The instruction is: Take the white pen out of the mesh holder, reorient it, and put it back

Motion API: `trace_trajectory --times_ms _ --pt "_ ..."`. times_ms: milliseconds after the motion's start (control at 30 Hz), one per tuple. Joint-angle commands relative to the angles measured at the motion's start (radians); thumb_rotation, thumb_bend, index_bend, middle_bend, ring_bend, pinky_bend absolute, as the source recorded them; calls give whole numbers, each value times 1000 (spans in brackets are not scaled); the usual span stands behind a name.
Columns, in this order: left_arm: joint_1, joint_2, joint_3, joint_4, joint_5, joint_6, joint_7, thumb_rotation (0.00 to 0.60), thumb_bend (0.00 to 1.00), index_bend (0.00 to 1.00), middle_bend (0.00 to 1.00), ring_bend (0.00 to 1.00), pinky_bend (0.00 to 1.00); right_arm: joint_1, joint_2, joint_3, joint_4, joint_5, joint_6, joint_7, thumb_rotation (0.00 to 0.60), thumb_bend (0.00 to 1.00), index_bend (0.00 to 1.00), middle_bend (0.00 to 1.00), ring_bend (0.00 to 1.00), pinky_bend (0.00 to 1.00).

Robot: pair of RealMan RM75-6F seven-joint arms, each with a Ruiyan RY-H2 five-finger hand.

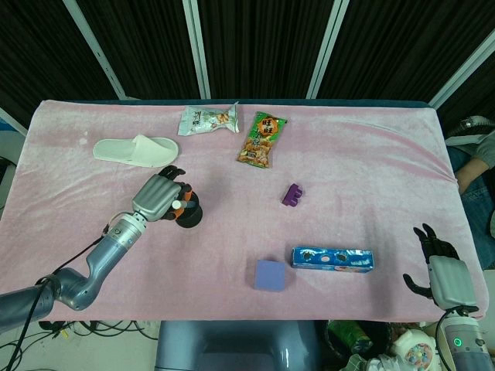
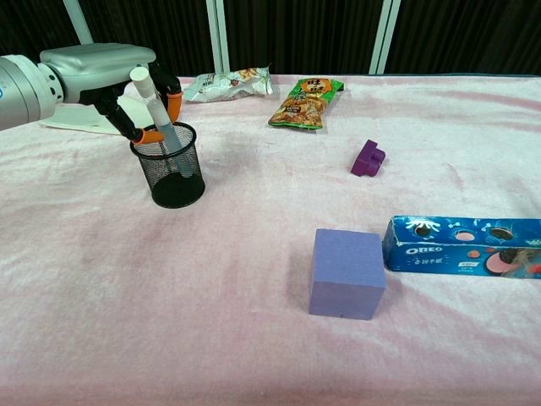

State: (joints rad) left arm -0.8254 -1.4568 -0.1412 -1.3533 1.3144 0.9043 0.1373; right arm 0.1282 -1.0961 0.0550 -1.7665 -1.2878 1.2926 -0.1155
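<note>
Pink-clothed desk (image 2: 254, 338), dark curtains behind. Upper left in the chest view, the left robot hand (image 2: 127, 85) seems to pinch the pen (image 2: 156, 106), standing tilted in the holder (image 2: 173, 173). A skewed pull could tip the holder. The right robot hand (image 1: 442, 270) is spread, idle.

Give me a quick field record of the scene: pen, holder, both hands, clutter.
pen: white pen leaning in the mesh holder, top end sticking out above the rim
left hand: left hand over the holder, fingers around the pen; firm grip cannot be confirmed
right hand: right hand at the table's near right edge, fingers apart, holding nothing
clutter: Oreo box, purple cube, white slipper
</note>
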Motion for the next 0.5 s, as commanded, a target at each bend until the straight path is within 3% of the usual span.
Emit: trace_trajectory --times_ms 33,500 --pt "0 -1 0 1 -2 -1 4 600 422 572 547 159 146 0 0 0 0 0 0 0 600 186 0 0 158 146" --pt "-4 -15 0 1 -10 -1 37 600 422 574 547 159 146 3 1 0 1 0 -7 6 600 186 0 0 158 147"
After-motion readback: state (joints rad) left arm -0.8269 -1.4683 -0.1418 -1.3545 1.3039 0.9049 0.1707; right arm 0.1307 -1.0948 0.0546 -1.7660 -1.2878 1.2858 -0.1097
